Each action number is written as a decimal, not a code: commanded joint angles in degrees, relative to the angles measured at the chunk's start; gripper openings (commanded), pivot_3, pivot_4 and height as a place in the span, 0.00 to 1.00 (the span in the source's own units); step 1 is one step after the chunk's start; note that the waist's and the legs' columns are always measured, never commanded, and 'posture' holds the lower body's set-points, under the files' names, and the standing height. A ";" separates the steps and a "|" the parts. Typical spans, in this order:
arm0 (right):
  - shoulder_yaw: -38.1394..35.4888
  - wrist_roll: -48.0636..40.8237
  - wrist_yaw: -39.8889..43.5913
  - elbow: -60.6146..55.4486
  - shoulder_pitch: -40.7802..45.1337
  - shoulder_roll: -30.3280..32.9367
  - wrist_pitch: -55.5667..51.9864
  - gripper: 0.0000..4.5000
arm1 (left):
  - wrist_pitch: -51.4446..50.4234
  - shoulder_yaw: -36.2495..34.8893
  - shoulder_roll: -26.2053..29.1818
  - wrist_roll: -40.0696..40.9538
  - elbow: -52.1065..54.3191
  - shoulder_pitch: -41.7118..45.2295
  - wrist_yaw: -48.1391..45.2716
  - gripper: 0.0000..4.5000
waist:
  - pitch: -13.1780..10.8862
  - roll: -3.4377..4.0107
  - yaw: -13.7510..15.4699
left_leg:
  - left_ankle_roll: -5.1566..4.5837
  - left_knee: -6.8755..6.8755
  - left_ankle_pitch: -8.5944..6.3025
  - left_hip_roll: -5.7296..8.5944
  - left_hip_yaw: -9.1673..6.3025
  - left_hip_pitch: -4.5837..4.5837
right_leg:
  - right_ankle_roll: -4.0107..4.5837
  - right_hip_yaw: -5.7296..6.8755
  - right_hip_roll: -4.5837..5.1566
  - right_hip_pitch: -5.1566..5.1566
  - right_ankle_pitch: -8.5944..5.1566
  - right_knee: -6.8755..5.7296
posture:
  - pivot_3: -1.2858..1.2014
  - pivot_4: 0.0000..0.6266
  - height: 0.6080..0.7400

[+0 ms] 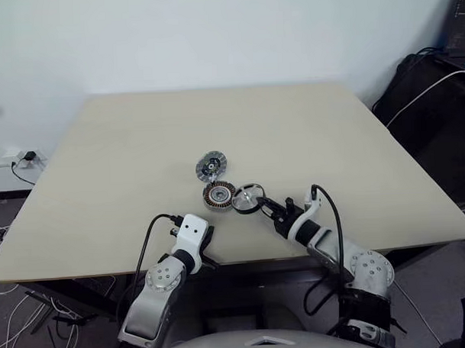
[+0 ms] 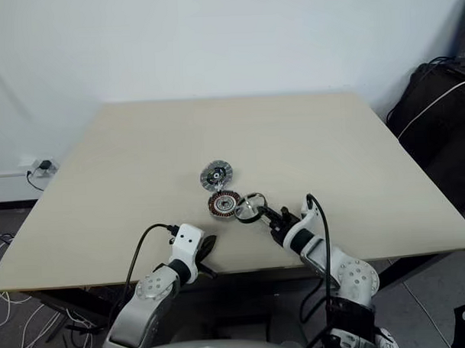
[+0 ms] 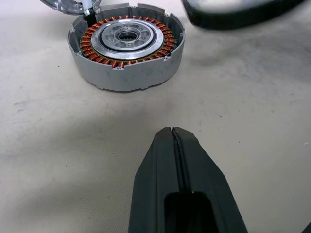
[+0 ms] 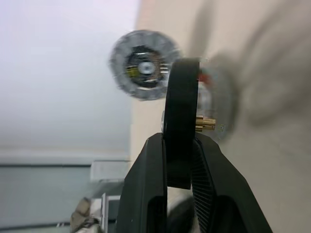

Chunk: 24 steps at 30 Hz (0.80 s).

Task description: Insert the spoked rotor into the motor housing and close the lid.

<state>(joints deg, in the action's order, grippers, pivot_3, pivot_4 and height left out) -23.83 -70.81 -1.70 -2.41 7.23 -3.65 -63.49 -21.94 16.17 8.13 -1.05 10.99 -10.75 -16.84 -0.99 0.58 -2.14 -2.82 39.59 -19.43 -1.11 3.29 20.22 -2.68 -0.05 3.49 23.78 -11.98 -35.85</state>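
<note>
The spoked rotor is pinched by its dark rim in the right claw, held roughly level just above the counter and close beside the motor housing, at about three o'clock of it. In the right wrist view the rim is seen clamped flat between the two black fingers, a small brass hub pin jutting out sideways. The left claw is fully closed on nothing and rests near the counter's front edge, at roughly seven o'clock of the housing. The lid is tilted up at about eleven o'clock of the housing, touching it.

The rotor is judged stiff, light and hard-surfaced — the rim is the sound place to be gripped, since the thin spokes and hub could be bent or marked. Because of the copper windings, a level, centred descent is likely to be needed; a tilted entry might jam or scrape them.
</note>
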 commanded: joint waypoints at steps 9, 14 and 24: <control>9.80 4.31 3.95 8.61 10.87 -5.29 7.78 0.08 | 0.52 -1.04 -0.10 0.20 2.41 -1.15 1.48 0.00 | -0.01 -0.04 0.16 | -0.02 0.00 -0.01 0.00 -0.03 0.03 | -0.04 0.03 -0.02 -0.02 0.05 0.02 | 0.52 0.00 1.00; 11.61 9.77 7.97 14.24 13.70 -5.32 11.99 0.08 | 0.47 -1.29 -0.26 0.13 3.22 -2.08 2.23 0.00 | -0.02 -0.03 0.01 | -0.07 0.01 -0.04 0.02 0.04 0.05 | -0.28 0.00 0.01 0.00 0.19 0.06 | 0.52 0.00 1.00; 10.11 14.72 11.45 19.67 15.16 -4.90 14.31 0.08 | 0.30 -1.56 -0.23 0.24 4.18 -3.02 2.82 0.00 | -0.02 -0.03 0.00 | -0.05 0.01 -0.04 0.00 0.03 0.04 | -0.27 0.02 0.00 0.01 0.19 0.03 | 0.52 0.00 1.00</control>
<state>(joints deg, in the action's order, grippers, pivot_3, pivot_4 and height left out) -13.29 -56.24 8.48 17.80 20.85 -8.24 -50.22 -22.07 14.61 8.00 -1.07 11.88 -14.21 -14.11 -1.01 0.55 -2.14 -2.86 39.59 -19.46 -1.11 3.32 20.26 -2.95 -0.03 3.50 23.79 -11.79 -35.82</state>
